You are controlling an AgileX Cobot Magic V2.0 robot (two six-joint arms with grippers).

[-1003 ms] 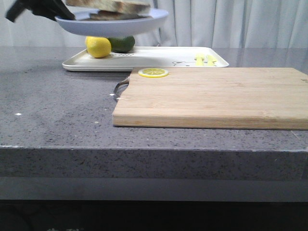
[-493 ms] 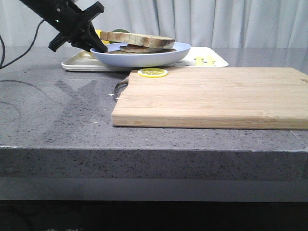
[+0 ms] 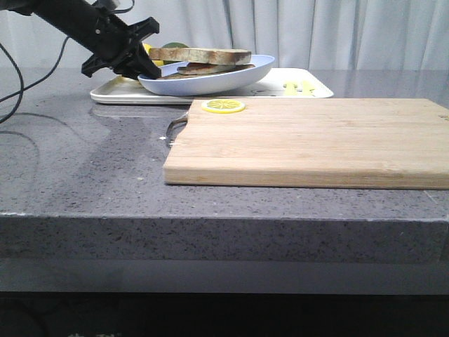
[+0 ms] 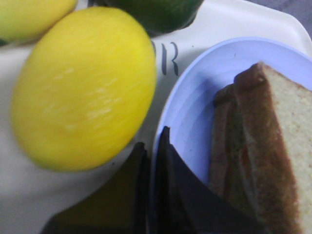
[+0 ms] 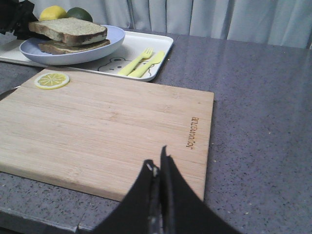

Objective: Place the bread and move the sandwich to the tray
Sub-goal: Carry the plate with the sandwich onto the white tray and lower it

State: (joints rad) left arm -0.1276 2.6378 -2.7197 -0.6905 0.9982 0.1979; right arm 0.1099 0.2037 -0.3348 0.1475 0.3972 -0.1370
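Gripping plate (image 3: 210, 78) (egg hidden): left pincer (image 3: 144, 68).

The thick bread (image 3: 200, 55) covers the sandwich's (image 3: 210, 69) filling, the blue plate (image 3: 210, 83) hides much of the tray (image 3: 295, 88), and a blurred lemon (image 4: 83, 87) and what may be an avocado (image 4: 151, 12) are cropped at the left wrist view's edge.

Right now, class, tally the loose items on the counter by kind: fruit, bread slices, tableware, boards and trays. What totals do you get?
Fruit: 4 (two whole yellow lemons, dark green avocado, round lemon slice)
Bread slices: 2 (thick top bread, lower sandwich slice)
Tableware: 3 (pale blue round plate, yellow fork, yellow knife)
Boards and trays: 2 (wooden cutting board, white rectangular tray)
Total: 11
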